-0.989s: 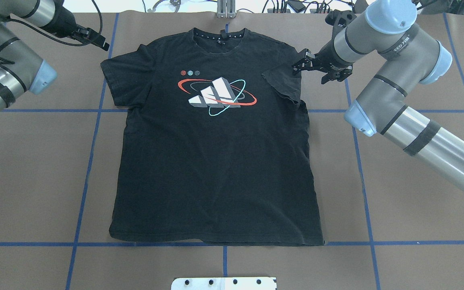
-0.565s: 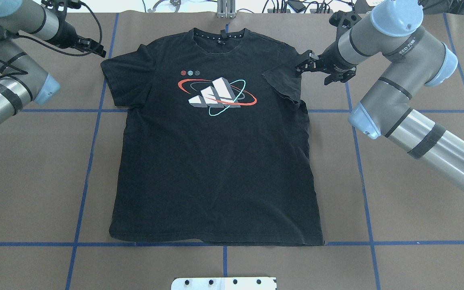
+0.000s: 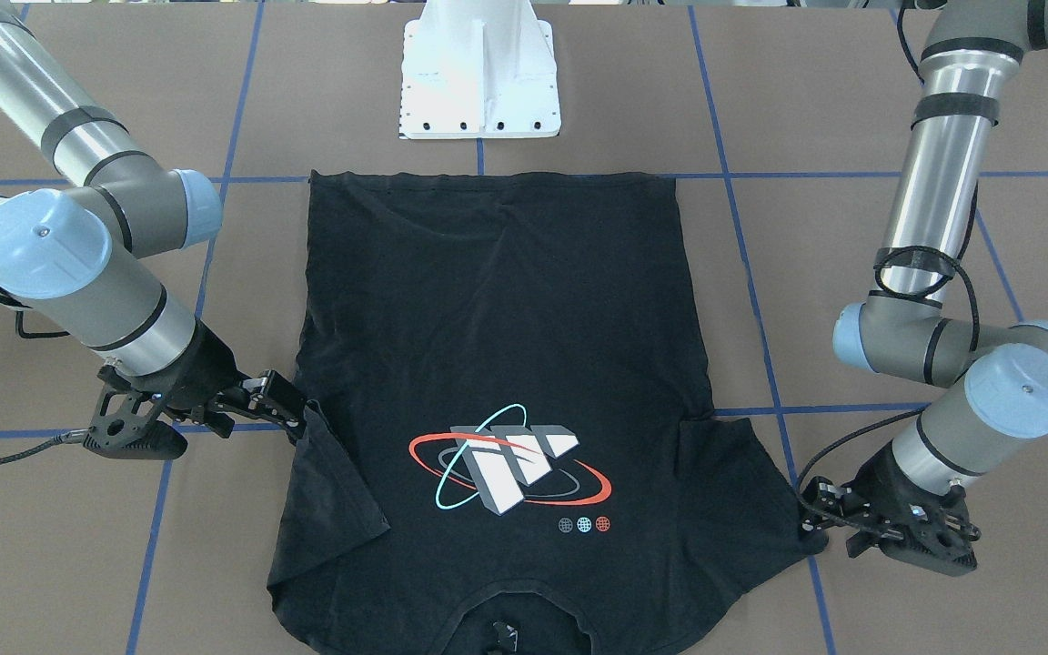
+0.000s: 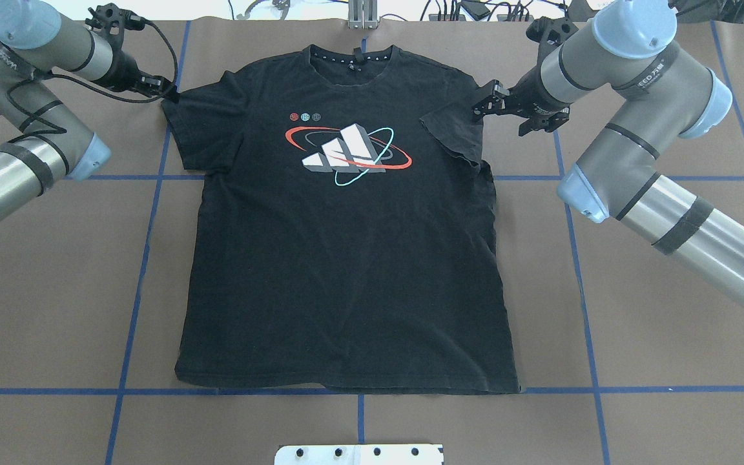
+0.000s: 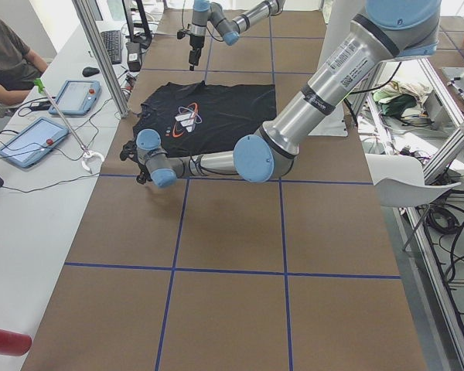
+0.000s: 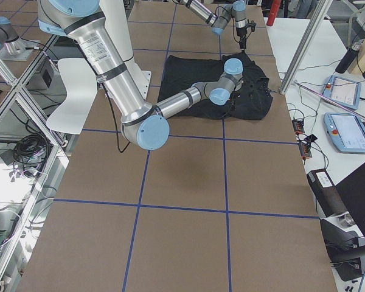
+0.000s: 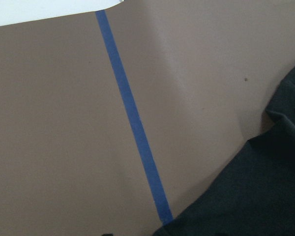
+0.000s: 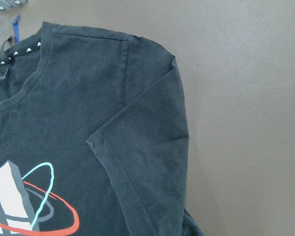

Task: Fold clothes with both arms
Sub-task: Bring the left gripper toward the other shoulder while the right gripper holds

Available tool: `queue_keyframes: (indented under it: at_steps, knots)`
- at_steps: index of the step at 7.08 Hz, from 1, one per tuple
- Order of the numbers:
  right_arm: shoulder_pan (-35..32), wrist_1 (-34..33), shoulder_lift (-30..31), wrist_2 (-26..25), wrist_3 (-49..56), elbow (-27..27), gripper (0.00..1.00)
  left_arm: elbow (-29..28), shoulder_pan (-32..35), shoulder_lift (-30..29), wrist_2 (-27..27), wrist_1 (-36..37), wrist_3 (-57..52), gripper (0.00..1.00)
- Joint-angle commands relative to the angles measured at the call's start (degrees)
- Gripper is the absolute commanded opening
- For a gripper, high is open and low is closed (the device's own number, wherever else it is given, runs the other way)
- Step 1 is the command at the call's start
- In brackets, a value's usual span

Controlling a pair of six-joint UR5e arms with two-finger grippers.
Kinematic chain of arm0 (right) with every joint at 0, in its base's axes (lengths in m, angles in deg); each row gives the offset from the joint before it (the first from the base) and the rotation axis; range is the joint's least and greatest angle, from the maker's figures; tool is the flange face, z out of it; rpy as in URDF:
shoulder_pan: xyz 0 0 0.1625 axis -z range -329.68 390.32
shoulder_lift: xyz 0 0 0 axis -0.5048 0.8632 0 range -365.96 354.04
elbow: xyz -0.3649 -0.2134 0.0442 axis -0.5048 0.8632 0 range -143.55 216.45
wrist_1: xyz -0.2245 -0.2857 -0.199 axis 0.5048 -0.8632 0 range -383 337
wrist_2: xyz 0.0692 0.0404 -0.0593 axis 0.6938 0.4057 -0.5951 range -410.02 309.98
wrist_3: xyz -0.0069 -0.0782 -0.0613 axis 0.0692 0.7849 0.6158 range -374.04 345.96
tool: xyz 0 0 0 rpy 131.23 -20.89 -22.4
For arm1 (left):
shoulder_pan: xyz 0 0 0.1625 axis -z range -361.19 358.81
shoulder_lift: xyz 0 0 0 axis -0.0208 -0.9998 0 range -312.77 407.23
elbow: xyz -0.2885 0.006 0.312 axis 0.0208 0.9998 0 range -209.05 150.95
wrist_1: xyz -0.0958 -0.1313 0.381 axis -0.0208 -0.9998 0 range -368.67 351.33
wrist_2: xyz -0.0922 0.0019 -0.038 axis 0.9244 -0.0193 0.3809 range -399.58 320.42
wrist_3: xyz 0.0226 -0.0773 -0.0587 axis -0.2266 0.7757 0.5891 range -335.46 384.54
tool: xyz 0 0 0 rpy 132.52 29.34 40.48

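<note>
Seen from the front, the T-shirt (image 3: pixel 488 300) is spread flat mid-desk, collar toward the operators' edge; overhead, the left gripper (image 4: pixel 166 90) and right gripper (image 4: pixel 483 106), openness indiscernible, are set at its sleeves, where cloth could be missed or dragged crooked by uneven pulls.

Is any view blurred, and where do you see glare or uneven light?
Left wrist view: slightly soft, uneven shading across the brown table cover. Front-facing view: bright glare stripe along the silver tube of the left arm. Overhead view: black cotton T-shirt sharp, evenly lit.
</note>
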Motion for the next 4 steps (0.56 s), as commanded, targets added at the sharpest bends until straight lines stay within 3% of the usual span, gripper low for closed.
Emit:
queue_keyframes:
  at_steps: [1,4]
  knots:
    - [0.00,0.00,0.04,-0.01,0.00,0.19,1.00,-0.21,-0.10,-0.11,-0.03,-0.06,0.05,0.59]
    - [0.00,0.00,0.04,-0.01,0.00,0.27,1.00,-0.21,-0.46,-0.02,-0.03,-0.06,0.05,0.55]
